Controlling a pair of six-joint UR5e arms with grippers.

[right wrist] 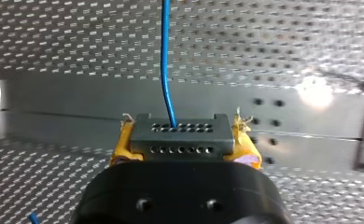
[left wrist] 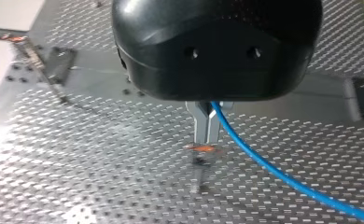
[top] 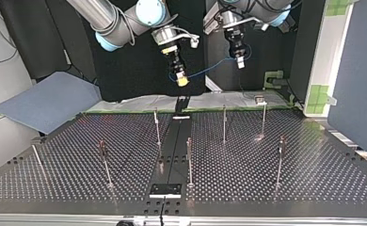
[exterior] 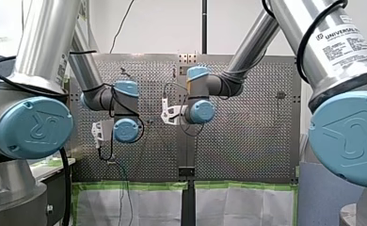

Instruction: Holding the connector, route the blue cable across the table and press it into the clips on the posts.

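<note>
Perforated bench [top: 290, 174] stood beneath while our right hand [right wrist: 184, 135] pinched the connector [right wrist: 180, 148] and our left hand [left wrist: 207, 129] pinched the blue cable [left wrist: 264, 164] aloft; no post [top: 224, 123] carried it yet, we judged.

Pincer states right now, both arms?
My left pincer: closed on the blue cable.
My right pincer: closed on the connector.

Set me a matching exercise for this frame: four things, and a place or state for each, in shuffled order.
1 connector
2 blue cable
3 posts
4 my left hand

A upright on the perforated table
B between the yellow pads of my right hand
C shut on the blue cable
D strung in the air between both hands

Pairs: 1-B, 2-D, 3-A, 4-C
</note>
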